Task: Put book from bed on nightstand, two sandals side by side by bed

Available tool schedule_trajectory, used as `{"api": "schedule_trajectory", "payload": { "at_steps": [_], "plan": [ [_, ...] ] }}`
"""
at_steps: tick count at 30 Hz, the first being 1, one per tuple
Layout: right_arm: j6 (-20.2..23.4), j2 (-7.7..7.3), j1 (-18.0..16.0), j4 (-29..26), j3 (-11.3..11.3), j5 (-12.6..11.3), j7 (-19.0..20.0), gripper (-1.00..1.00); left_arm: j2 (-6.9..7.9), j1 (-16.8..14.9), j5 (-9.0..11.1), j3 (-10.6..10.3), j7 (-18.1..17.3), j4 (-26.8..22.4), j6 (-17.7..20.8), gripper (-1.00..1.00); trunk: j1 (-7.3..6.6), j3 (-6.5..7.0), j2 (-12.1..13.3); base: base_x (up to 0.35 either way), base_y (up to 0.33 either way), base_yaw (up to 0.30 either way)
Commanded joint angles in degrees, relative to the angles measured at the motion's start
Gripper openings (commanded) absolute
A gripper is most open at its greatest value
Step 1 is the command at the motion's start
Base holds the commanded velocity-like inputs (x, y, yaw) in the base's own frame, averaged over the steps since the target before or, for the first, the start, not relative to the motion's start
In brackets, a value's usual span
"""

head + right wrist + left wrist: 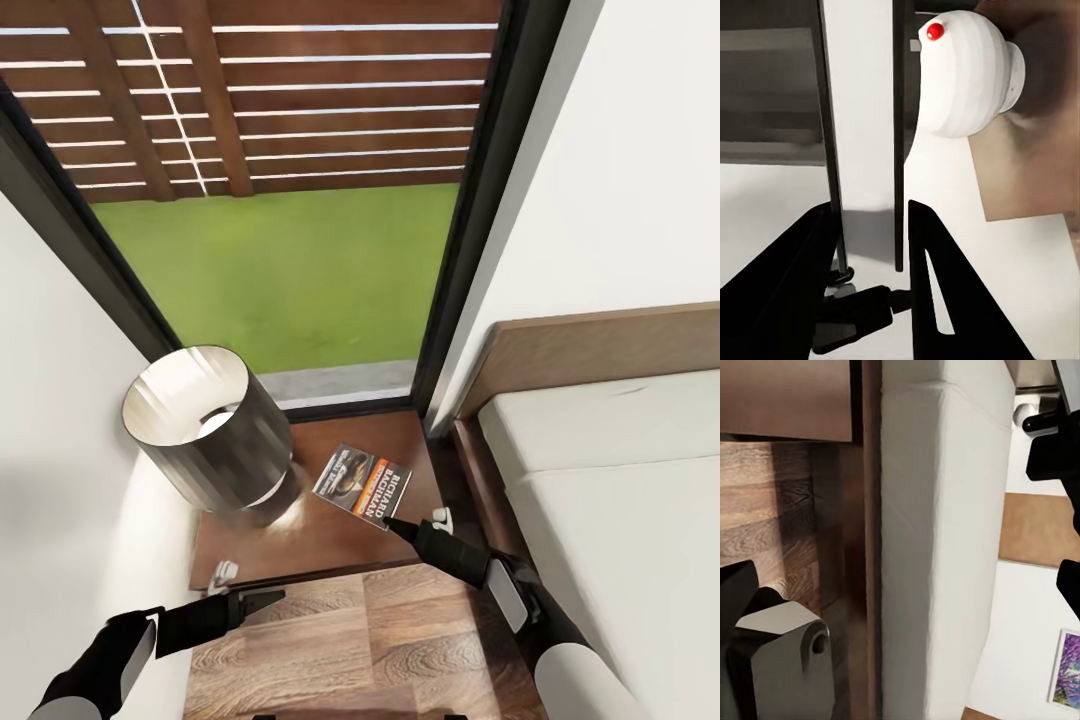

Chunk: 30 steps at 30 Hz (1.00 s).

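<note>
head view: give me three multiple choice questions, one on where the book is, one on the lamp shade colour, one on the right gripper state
1. Where is the book?
A on the mattress
B above the nightstand
C on the floor

2. What colour is the outside of the lamp shade?
A dark grey
B red
C blue

3. What is the right gripper doing?
A hanging far from the book
B pinching the book's edge
C gripping the lamp

Answers: 1 B, the book is held above brown wood beside the lamp. 2 A, a dark drum. 3 B, fingers closed on the book's near edge.

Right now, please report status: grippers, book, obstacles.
Right gripper holding the small paperback book. Book held above dark reddish-brown wooden nightstand. Left gripper free. Dark cylindrical lamp close beside book.
</note>
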Motion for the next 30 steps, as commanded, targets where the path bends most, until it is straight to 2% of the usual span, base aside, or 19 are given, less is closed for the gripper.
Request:
{"api": "schedule_trajectory", "payload": {
  "at_steps": [1,30],
  "plan": [
    [0.4,0.06,0.0,0.0,-0.2,-0.1,0.1,-1.0,0.0,0.0,-0.2,0.2,-0.3,0.0,0.6,1.0,0.24,-0.23,-0.5,0.0,0.0,0.0],
    [0.4,0.06,0.0,0.0,-0.1,0.0,0.1,-1.0,-0.05,0.0,-0.2,0.0,-0.3,0.0,0.6,1.0,6.6,-5.44,-12.1,0.0,0.0,0.0]
  ]
}}
